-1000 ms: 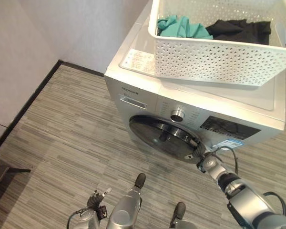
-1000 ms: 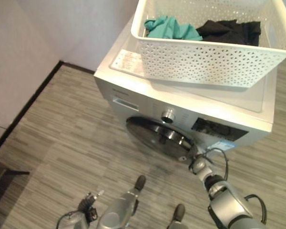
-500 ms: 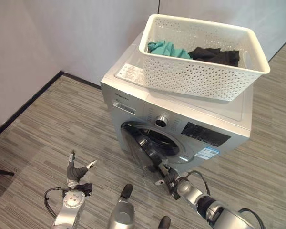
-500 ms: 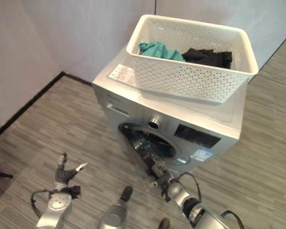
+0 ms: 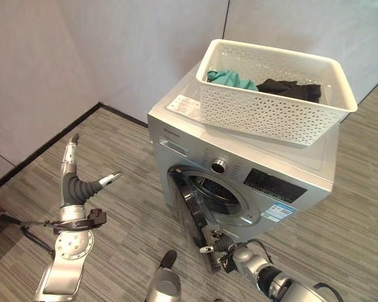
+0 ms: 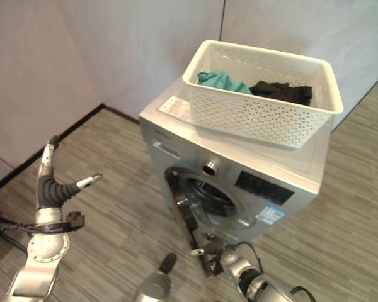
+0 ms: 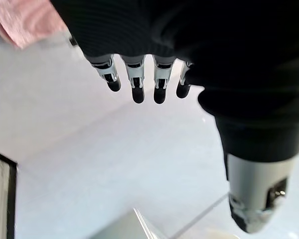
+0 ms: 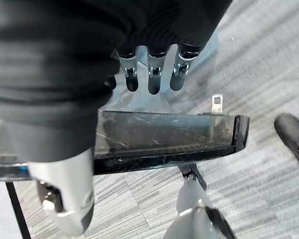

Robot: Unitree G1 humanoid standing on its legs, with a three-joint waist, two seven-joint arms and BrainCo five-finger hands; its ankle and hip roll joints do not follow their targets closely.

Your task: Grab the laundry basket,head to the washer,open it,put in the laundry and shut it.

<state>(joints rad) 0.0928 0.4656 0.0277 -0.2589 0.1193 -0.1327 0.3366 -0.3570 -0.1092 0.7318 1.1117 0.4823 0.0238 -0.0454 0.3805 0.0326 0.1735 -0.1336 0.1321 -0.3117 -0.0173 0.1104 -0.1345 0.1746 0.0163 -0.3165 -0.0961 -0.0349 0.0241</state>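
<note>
Washer (image 5: 283,157) standing on a striped grey floor (image 5: 126,207) near a corner of pale walls, with a white perforated basket (image 5: 274,94) resting on its top. Inside the basket lie a teal garment (image 5: 230,78) and a black garment (image 5: 290,89), side by side and loosely crumpled. The round door (image 5: 192,211) hangs open, swung out towards the robot on its left-hand hinge, with the dark drum opening (image 5: 220,192) exposed behind it. The right hand (image 5: 222,245) sits low at the door's free edge; in the right wrist view its fingers (image 8: 152,72) reach over the dark glass rim (image 8: 164,137) while the thumb lies on the near side, so it appears loosely set on the edge rather than clamped. The left hand (image 5: 82,185) is raised well apart from the washer, fingers straight and spread, holding nothing. The garments look soft, light and limp; they would likely bunch and drape, so a pinch into the middle of each heap should lift it whole, with trailing ends a risk at the drum opening. The basket looks stiff but light, best taken at its rim. The door seems rigid and heavy on its hinge, best pushed at the free edge.
</note>
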